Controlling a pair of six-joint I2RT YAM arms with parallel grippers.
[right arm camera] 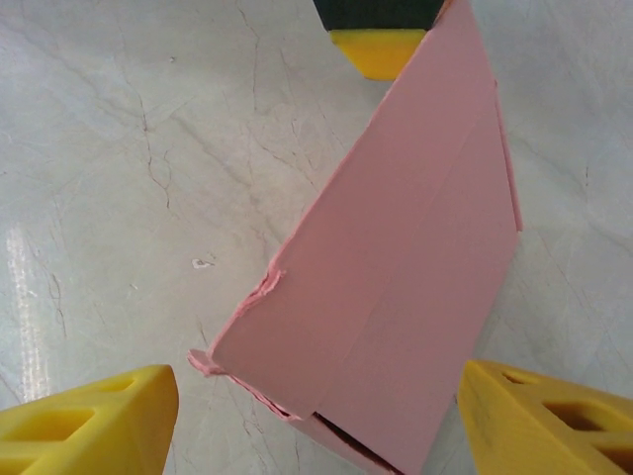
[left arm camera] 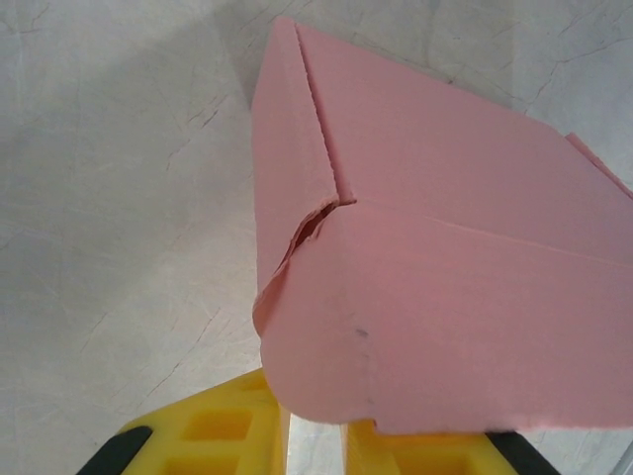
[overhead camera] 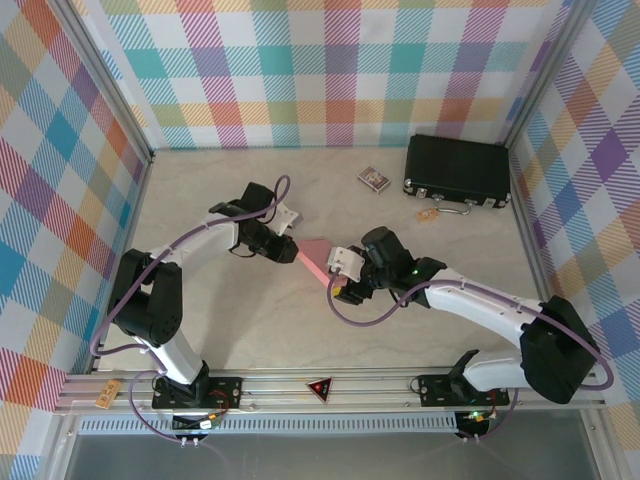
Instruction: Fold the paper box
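The paper box (overhead camera: 314,256) is salmon-pink cardboard, folded into a flat box shape, and lies mid-table between my two grippers. In the left wrist view the paper box (left arm camera: 445,257) has a crumpled corner, and its rounded near flap runs down into the narrow gap of my left gripper (left arm camera: 315,427), which is shut on it. My right gripper (right arm camera: 316,435) stands open. Its yellow fingers (right arm camera: 89,421) are spread wide on either side of the paper box (right arm camera: 396,267) without touching it. The left gripper's yellow tip (right arm camera: 381,45) holds the far end.
A black hard case (overhead camera: 458,170) with latches lies at the back right. A tiny patterned card pack (overhead camera: 373,178) sits to its left, and a small tan tag (overhead camera: 427,214) lies in front of it. Checked walls enclose the table on three sides.
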